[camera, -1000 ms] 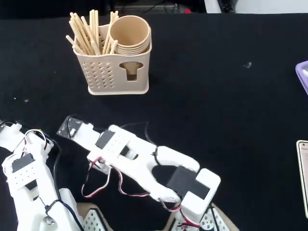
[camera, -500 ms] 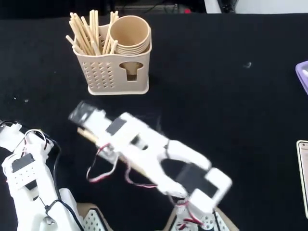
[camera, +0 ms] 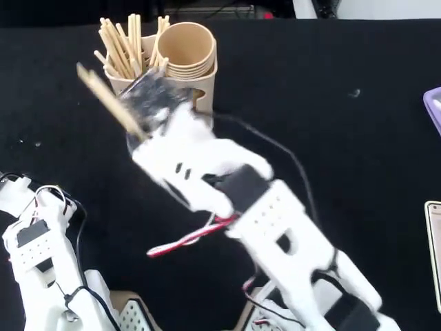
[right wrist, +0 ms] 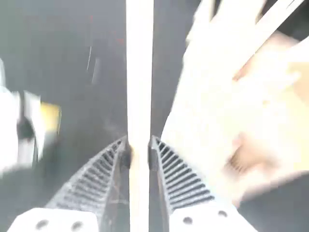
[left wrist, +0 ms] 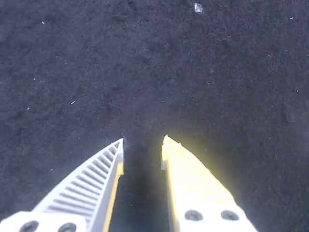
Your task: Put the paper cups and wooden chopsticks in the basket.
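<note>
My right gripper (camera: 141,110) (right wrist: 139,145) is shut on a wooden chopstick (camera: 103,93) (right wrist: 139,72) and holds it raised just in front of the cream basket (camera: 200,95). The stick slants up toward the left of the basket. Inside the basket stand several chopsticks (camera: 124,48) on the left and a stack of paper cups (camera: 185,47) on the right. In the right wrist view the basket (right wrist: 231,96) lies blurred beside the stick. My left gripper (left wrist: 142,145) hangs open over bare black cloth, and its arm (camera: 34,248) rests at the table's near left.
A purple object (camera: 434,107) pokes in at the right edge, with a white tray-like edge (camera: 434,241) below it. Black cloth (camera: 331,138) covers the table, open on the right side.
My right arm has lifted the chopstick from low on the table and swung it up and away toward the basket. The left arm has stayed still.
</note>
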Robot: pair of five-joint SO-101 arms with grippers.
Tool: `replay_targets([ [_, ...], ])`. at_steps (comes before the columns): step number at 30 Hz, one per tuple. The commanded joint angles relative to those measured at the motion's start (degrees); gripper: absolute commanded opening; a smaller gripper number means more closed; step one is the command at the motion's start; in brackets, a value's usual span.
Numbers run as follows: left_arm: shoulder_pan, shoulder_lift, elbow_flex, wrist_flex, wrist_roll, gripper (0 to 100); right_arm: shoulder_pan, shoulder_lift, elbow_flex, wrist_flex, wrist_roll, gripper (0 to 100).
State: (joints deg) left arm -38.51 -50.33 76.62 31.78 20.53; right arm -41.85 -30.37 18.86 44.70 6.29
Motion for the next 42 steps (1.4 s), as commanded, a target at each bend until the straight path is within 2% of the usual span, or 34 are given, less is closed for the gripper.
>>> replay_targets([
  [1,0.0,-1.3,-3.4,-1.1,0.3,14,2.8,-2.3,-2.9,-18.3,-0.5,1.1],
  [6,0.7,-1.3,-3.4,-1.1,0.2,14,4.7,6.2,-3.9,-38.9,-0.8,1.1],
  [9,1.0,-1.3,-3.3,-1.1,0.2,14,5.7,13.4,-6.6,-46.9,-0.4,1.1],
  [17,1.2,-1.2,-3.3,-1.1,0.2,14,10.8,29.6,-22.8,-48.9,-0.7,1.1],
  [22,1.2,-1.3,-3.3,-1.1,0.2,14,11.5,37.1,-31.9,-40.9,-0.9,2.6],
  [27,1.2,-1.3,-3.3,-1.1,0.2,14,11.6,40.6,-36.8,-35.5,-7.7,14.5],
  [35,1.2,-1.3,-3.3,-1.1,0.2,14,12.0,37.8,-41.2,-26.9,-8.1,14.5],
  [39,1.2,-1.3,-3.3,-1.1,0.2,14,12.7,30.0,-41.5,-15.6,-8.1,14.5],
  [42,1.2,-1.3,-3.3,-1.1,0.2,14,14.5,22.2,-41.0,-0.8,-8.1,14.4],
])
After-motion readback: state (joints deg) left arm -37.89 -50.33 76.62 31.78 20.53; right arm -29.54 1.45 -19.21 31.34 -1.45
